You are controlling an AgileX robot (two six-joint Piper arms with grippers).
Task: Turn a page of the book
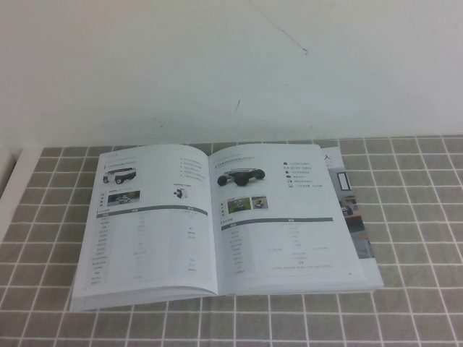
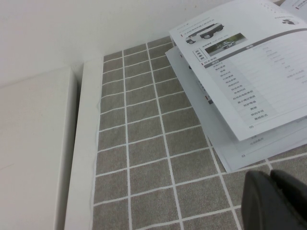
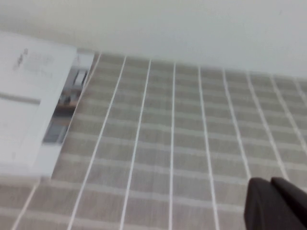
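Note:
The book lies open on the grey tiled mat. Its left leaf shows a white boxy vehicle. The page is the right leaf, lying flat, with a black low wheeled vehicle and a grey-barred table. A photo-printed cover edge sticks out to its right. Neither gripper shows in the high view. My left gripper is shut and empty, well above the table in front of the book. My right gripper is shut and empty over the mat, well to the right of the book.
The grey tiled mat covers the table up to a white wall. A white strip and table edge run along the mat's left side. Bare mat lies to the book's right.

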